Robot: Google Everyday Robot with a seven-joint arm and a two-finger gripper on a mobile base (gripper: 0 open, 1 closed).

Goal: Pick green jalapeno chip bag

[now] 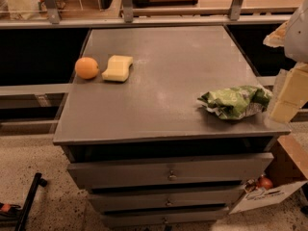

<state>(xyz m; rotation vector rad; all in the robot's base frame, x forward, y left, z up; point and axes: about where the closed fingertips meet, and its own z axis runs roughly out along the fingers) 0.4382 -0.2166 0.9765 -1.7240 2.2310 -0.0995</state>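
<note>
We see dim, warm light: soft sheen on the table (173, 57), the gripper (286, 100) pale at the right edge.

Workshop or lab: grey drawer cabinet (168, 174), speckled floor (29, 160), claw (288, 99) at right edge.

Grey cabinet top (163, 47), bearing three items: an orange (87, 68) just beside a yellow sponge (118, 68) toward the far left, and a green chip bag (234, 101) near the front right corner. My gripper (288, 100) hangs just right of the bag.
</note>
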